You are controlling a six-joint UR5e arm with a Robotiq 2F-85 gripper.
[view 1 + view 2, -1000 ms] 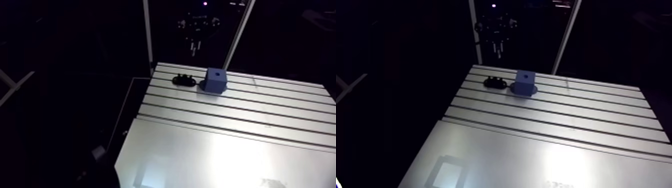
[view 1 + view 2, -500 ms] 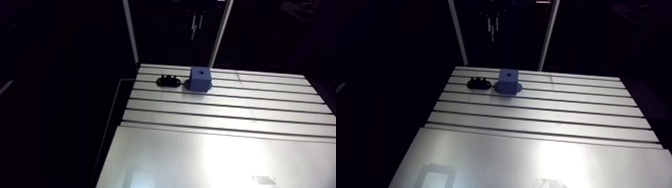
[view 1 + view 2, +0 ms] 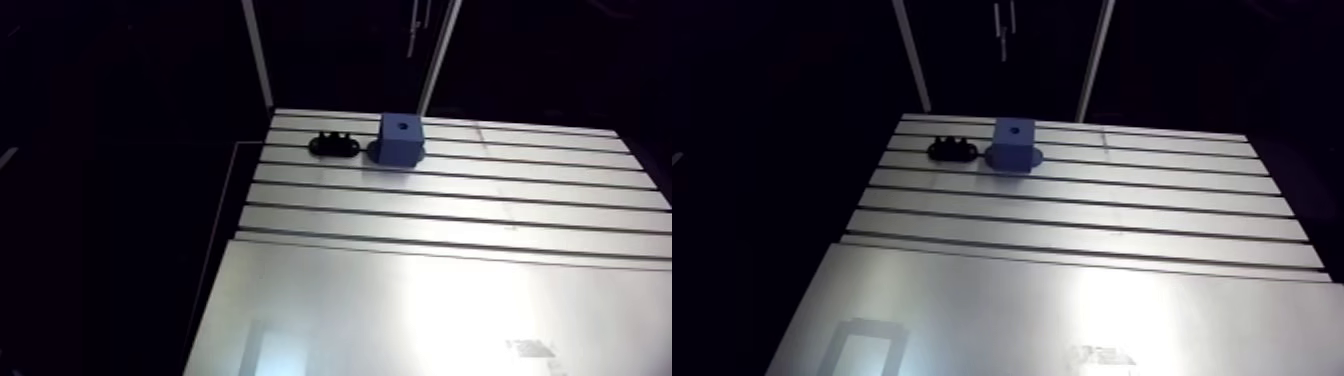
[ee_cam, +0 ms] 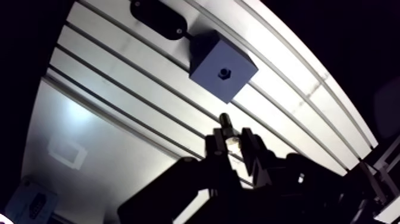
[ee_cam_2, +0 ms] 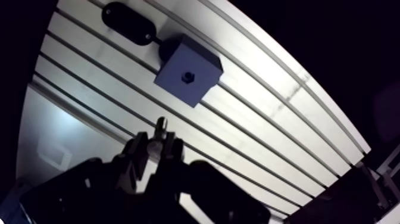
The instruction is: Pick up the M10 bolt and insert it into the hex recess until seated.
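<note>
Only the wrist view shows the claw clamped on the M10 bolt, short of the hex recess atop the blue block ahead, while the arm view shows a black holder just left of that block, far across the table.

Slotted worktop carrying a black oblong part and a smooth sheet.
The aluminium worktop runs under the hand, its long dark slots lying parallel across it. Well ahead of the hand and off to one side, the black oblong part lies flat on the slotted surface; the arm view shows small bumps along its top. Beside and behind the hand the slots end at the smooth, shiny sheet, which bears a pale square patch. Two pale posts stand at the worktop's far edge.
</note>
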